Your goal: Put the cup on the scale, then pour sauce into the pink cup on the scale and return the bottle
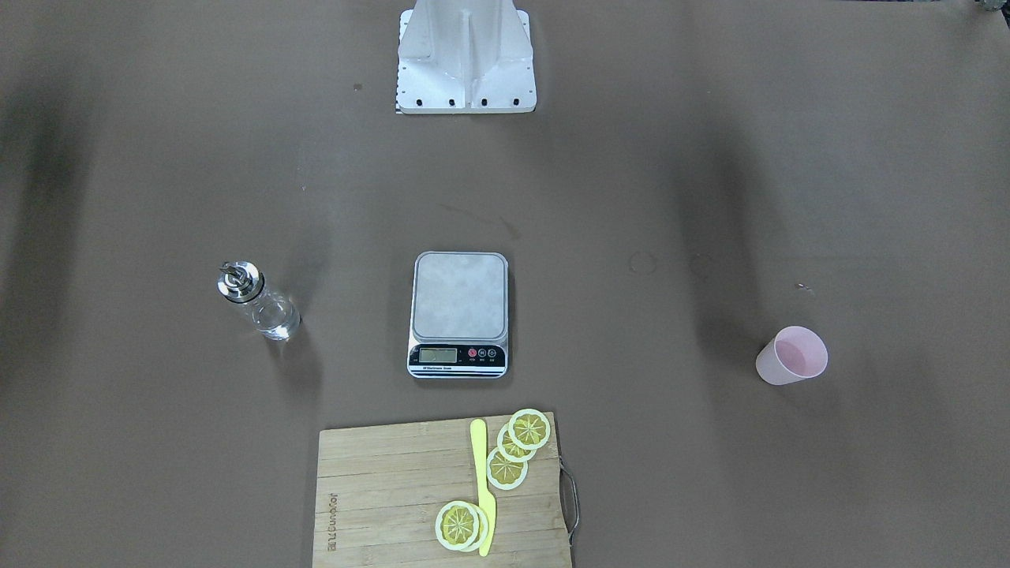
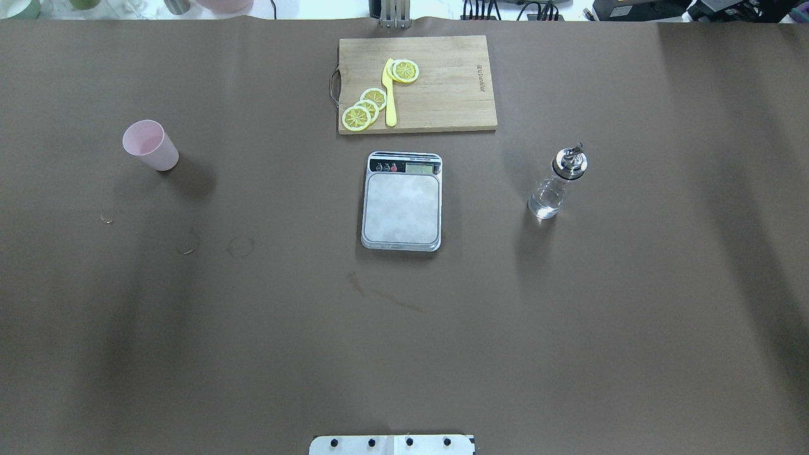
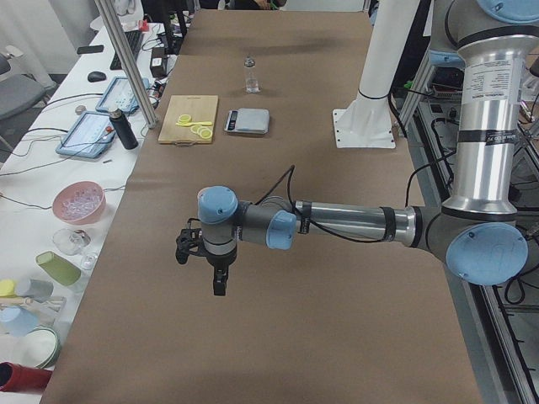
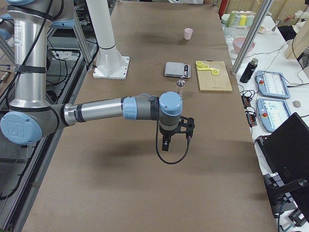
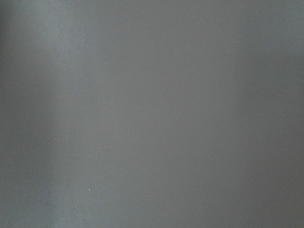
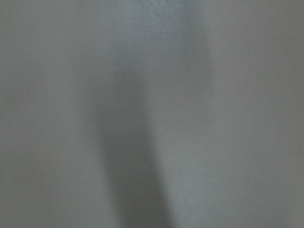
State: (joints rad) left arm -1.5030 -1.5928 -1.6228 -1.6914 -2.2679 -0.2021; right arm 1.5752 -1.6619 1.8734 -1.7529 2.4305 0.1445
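The pale pink cup [image 1: 791,356] stands upright on the brown table, far to the robot's left in the overhead view [image 2: 150,145]. The silver-grey scale [image 1: 459,313] sits mid-table with its platform bare [image 2: 402,201]. The clear glass bottle [image 1: 259,301] with a silver pourer stands on the robot's right [image 2: 557,181], with clear sauce [image 2: 545,203] low inside. My left gripper [image 3: 219,284] and right gripper [image 4: 165,144] hang over bare table, far from everything. They show only in the side views, so I cannot tell whether they are open or shut.
A wooden cutting board [image 2: 455,82] with lemon slices [image 2: 365,107] and a yellow knife [image 2: 389,95] lies beyond the scale. The robot's white base [image 1: 465,55] stands on the near side. Both wrist views show only the brown table surface.
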